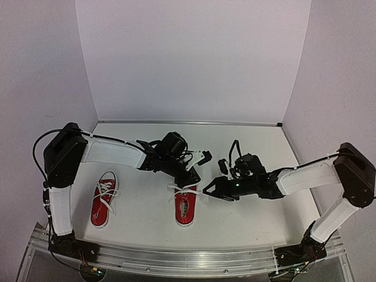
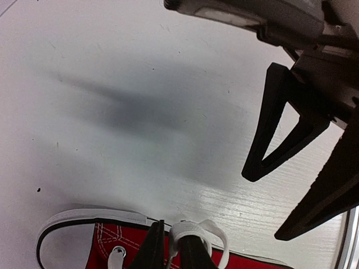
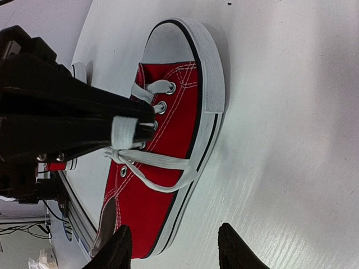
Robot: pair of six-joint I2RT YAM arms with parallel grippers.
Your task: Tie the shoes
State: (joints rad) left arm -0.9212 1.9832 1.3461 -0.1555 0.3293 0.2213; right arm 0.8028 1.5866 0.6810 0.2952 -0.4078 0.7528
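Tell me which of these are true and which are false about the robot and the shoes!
1. Two shoes lie on the table. True.
2. The shoes are blue. False: they are red, with white laces and white soles.
3. The left claw pinches a white lace of the middle shoe. True.
4. The right claw is holding a shoe. False: it is open and holds nothing, just beside the middle shoe.
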